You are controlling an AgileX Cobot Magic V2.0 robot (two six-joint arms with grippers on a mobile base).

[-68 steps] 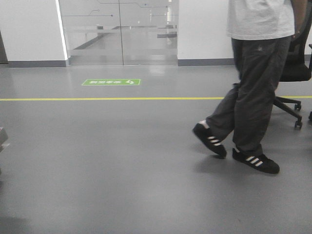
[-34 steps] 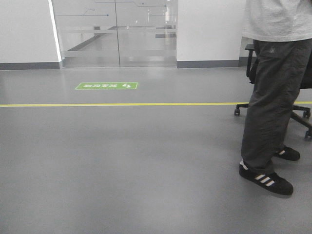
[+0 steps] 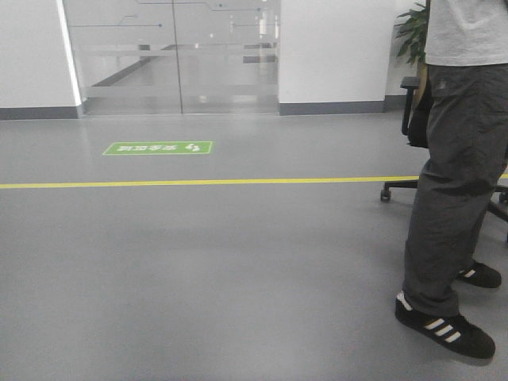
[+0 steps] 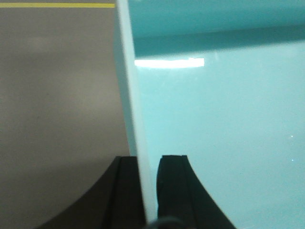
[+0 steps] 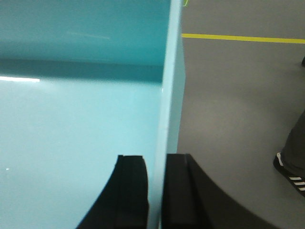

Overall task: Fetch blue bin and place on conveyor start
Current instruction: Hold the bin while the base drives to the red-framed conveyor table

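The blue bin [image 4: 214,119] is a pale turquoise tub that fills most of both wrist views. My left gripper [image 4: 148,164] is shut on its left wall, one finger outside and one inside. My right gripper [image 5: 157,164] is shut on its right wall [image 5: 169,95] the same way. The bin's smooth inside [image 5: 71,133] holds nothing that shows. The bin hangs above the grey floor. The conveyor start is out of view. Neither gripper nor the bin shows in the front view.
A person in dark trousers and black striped shoes [image 3: 456,238] stands at the right, a shoe also in the right wrist view [image 5: 290,174]. A black office chair [image 3: 413,111] is behind them. A yellow floor line [image 3: 198,182], green floor sign [image 3: 159,148] and glass doors [image 3: 175,55] lie ahead.
The front view has swung rightwards: the floor sign and glass doors slid left and lower, and a plant came into view. The person went from walking to standing at the right.
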